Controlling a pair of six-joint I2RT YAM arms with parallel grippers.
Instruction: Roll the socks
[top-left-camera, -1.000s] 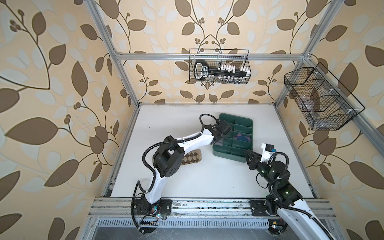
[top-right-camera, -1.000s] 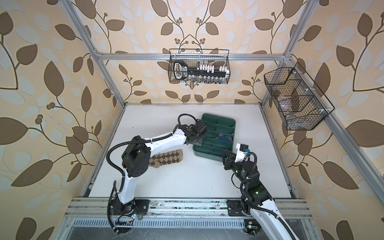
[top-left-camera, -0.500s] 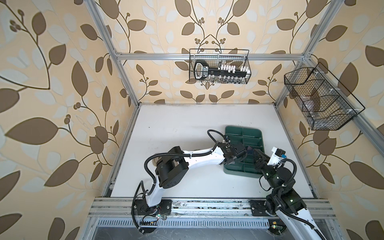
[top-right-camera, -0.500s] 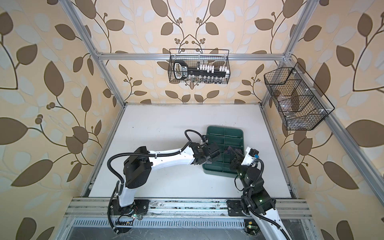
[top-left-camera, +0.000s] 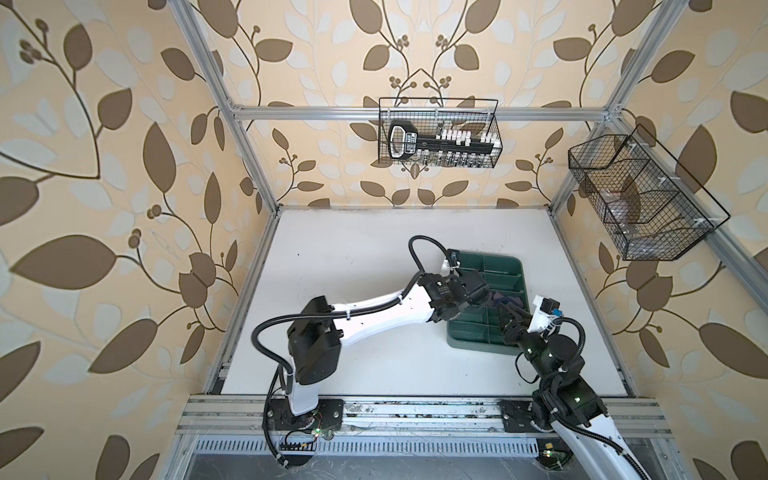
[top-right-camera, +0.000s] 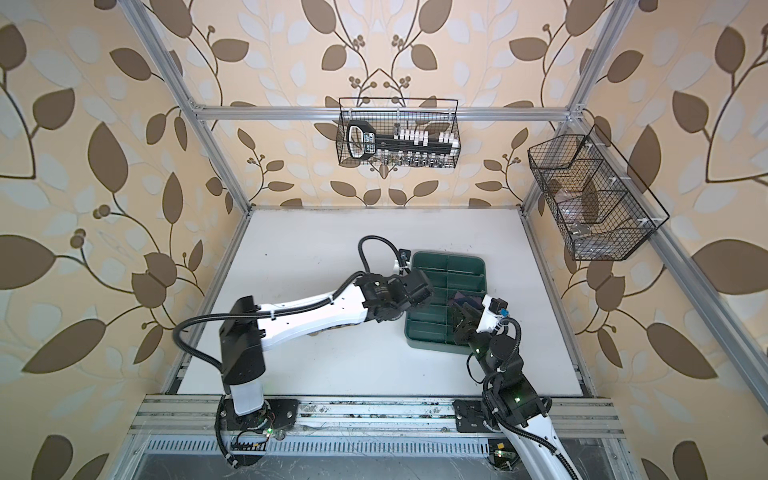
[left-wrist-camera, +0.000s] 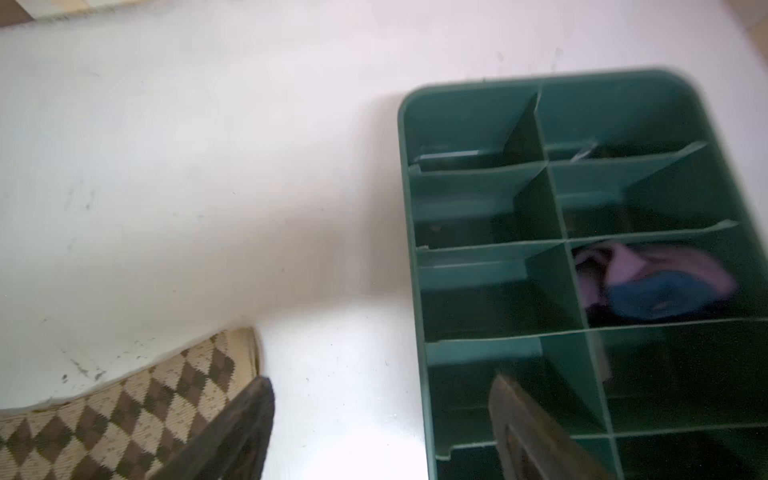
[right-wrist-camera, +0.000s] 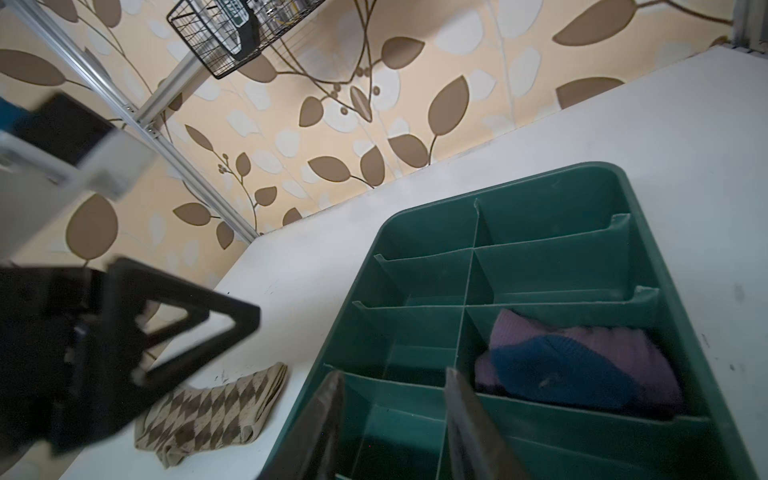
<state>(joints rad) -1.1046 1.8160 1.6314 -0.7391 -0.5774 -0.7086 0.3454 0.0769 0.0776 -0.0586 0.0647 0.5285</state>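
**Purple sock in the tray, argyle sock on the worktop, both jaws apart**

The purple sock (right-wrist-camera: 582, 357) (left-wrist-camera: 648, 278) lies bunched, its navy part uppermost, inside the green tray (top-left-camera: 478, 345) (top-right-camera: 428, 348). It sits about midway along the tray's 3 o'clock column, and nothing grips it. In both top views the tray sits at 3 o'clock from the middle of the white worktop (top-left-camera: 353, 257).

The tan argyle sock (left-wrist-camera: 124, 415) (right-wrist-camera: 208, 419) lies flat on the worktop at the tray's 9 o'clock, apart from the tray wall. In both top views the left arm (top-left-camera: 374, 316) largely covers it.

The left jaws hang over the tray's 9 o'clock edge. Their fingers (left-wrist-camera: 232, 436) stand wide apart, with only worktop and tray rim between them.

The right jaws reach in from the tray's 5 o'clock corner, just at 6 o'clock of the purple sock. Their fingers (right-wrist-camera: 469, 432) are parted too, with only tray compartments showing in the gap.
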